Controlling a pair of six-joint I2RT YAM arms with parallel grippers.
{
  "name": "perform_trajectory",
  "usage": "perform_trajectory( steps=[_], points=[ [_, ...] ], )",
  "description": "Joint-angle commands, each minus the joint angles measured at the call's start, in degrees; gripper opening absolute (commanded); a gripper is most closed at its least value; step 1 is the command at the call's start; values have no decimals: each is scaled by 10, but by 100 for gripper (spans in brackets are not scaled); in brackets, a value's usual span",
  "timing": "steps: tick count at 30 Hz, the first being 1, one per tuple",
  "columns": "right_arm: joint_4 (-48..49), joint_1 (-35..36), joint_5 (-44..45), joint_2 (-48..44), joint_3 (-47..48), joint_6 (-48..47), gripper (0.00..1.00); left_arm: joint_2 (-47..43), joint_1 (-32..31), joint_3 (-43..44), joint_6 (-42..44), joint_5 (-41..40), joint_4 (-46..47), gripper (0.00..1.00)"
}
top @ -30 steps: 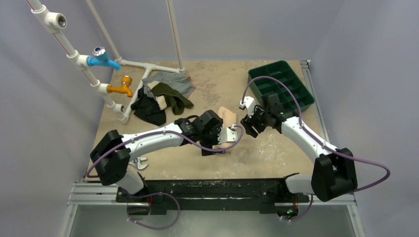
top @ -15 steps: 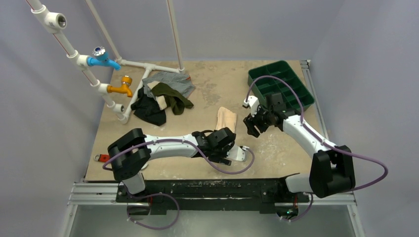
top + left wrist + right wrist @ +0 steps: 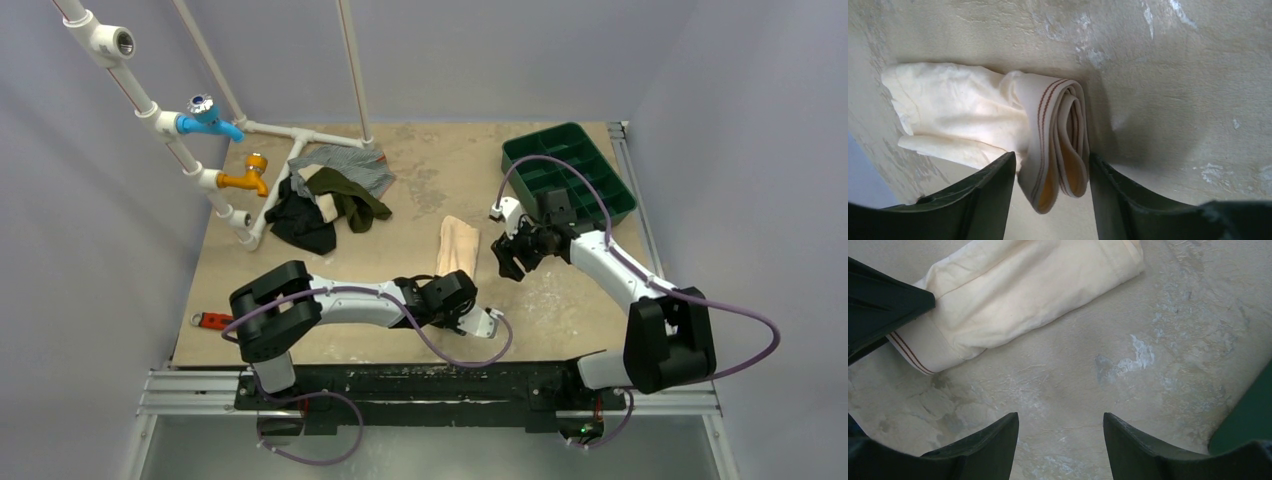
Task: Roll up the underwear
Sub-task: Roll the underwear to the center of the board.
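Tabletop [image 3: 420, 180] around its middle holds the underwear [image 3: 458, 247], folded into a long strip but not yet rolled, my left gripper [image 3: 1052, 162] straddling its band end, pinching or not I cannot tell, my right gripper [image 3: 1061, 417] spread empty beside it.

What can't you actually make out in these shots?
Left wrist view: whether the left gripper pinches the underwear band; its finger edges cover the contact.
Right wrist view: band end hidden behind a dark shape; green tray cut by the edge.
Top view: clothes pile overlaps; garment count unclear.
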Motion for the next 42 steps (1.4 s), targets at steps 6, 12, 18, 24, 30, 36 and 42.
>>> perform_trajectory(
  steps=[6, 12, 18, 24, 30, 36, 42],
  points=[
    [-8, -6, -12, 5, 6, -5, 61, 7, -6, -14, -10, 6, -1, 34],
    [-12, -7, -11, 6, 9, -5, 61, 20, -6, -7, -31, 18, -16, 15],
    [-15, -7, -11, 5, 10, -6, 61, 23, -4, -8, -43, 17, -5, 0],
    [-25, -8, -19, 7, 14, -9, 61, 12, 15, 23, -84, 74, -56, 0],
    [-39, -12, -47, 7, 26, -13, 61, 6, 80, 101, -151, 227, -179, 0],
    [-55, -21, -75, 10, 45, -16, 60, 23, 130, 147, -196, 340, -237, 0],
    [-76, -35, -98, -3, 58, -23, 60, 74, 196, 217, -236, 476, -306, 0]
  ],
)
